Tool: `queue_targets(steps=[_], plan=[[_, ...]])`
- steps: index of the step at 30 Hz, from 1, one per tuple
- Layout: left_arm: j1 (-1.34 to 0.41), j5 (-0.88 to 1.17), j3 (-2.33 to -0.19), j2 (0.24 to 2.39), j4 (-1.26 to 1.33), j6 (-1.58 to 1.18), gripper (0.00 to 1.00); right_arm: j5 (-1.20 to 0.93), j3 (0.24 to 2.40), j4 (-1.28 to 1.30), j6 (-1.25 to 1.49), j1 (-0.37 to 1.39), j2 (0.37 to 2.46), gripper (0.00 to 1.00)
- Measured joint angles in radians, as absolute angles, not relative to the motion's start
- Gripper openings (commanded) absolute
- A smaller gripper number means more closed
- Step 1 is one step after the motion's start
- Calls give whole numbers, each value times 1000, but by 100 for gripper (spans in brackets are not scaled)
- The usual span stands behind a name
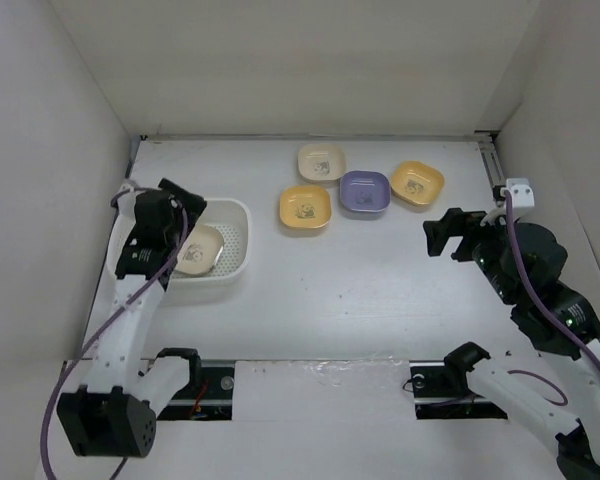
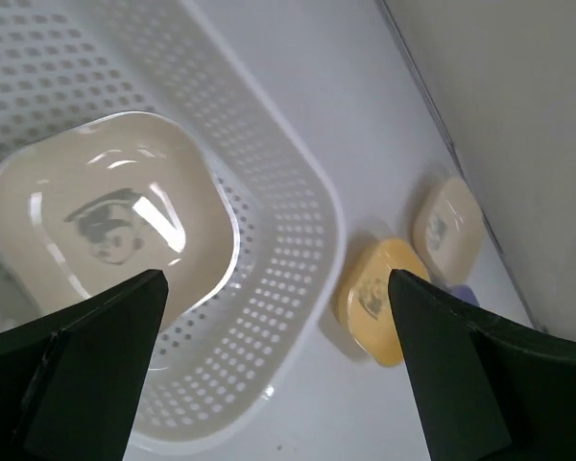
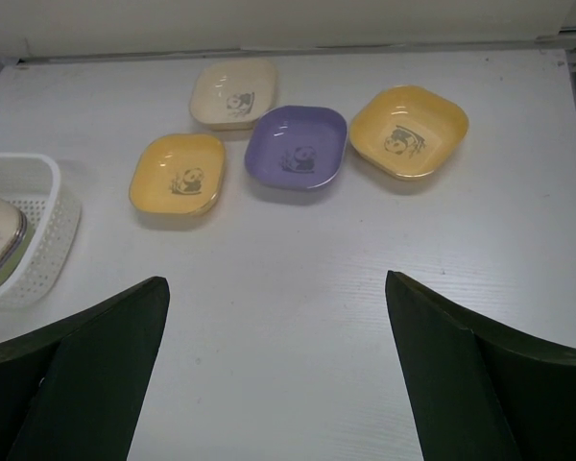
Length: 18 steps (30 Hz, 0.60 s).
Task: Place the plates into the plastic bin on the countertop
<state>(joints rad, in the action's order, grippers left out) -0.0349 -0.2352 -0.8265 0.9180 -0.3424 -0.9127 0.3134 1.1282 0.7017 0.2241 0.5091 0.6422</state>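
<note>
A cream plate point(image 1: 200, 250) lies in the white plastic bin point(image 1: 236, 228) at the left of the countertop point(image 1: 360, 290). My left gripper point(image 1: 188, 212) is open and empty just above the bin; its view shows the plate point(image 2: 106, 221) and the bin wall point(image 2: 298, 279) below the gripper point(image 2: 278, 384). Several plates lie in a loose row at the back: cream point(image 1: 321, 162), orange-yellow point(image 1: 305, 207), purple point(image 1: 365, 191), orange-yellow point(image 1: 417, 183). My right gripper point(image 1: 440, 235) is open and empty, to the right of and nearer than that row, above bare countertop point(image 3: 288, 317).
White walls enclose the countertop on three sides. The right wrist view shows the same row, cream point(image 3: 233, 93), orange-yellow point(image 3: 178, 174), purple point(image 3: 298, 146) and orange-yellow point(image 3: 409, 131), with the bin point(image 3: 38, 240) at its left edge. The arm bases sit at the near edge.
</note>
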Motion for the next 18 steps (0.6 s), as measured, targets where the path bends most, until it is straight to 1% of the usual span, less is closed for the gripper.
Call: queue_targets(steps=[2,4,5,9,12,15,17,18], plan=[[-56,-145,-894,1019,-288,-863,100,313,1127,695,224,509,657,100],[-132,-144,-992,1155,-258,-815,100,310,1119,686,224,509,666,100],[-202,-161,-1050,1240,-253,-789,100,309,1116,685,224,509,669,100],[-513,-233,-1443,1638,-327,-716,100,307,1113,682,224,509,683,100],[-660,-274,-1721,1888,-367,-687,100,306,1113,682,224,509,685,100],[-725,-285,-1849,2033,-410,-673,100,306,1113,686,224,505,680,100],[-736,-278,-1881,2100,-427,-668,100,306,1113,693,223,502,673,100],[-736,-274,-1885,2127,-430,-666,98,306,1113,696,220,502,669,100]])
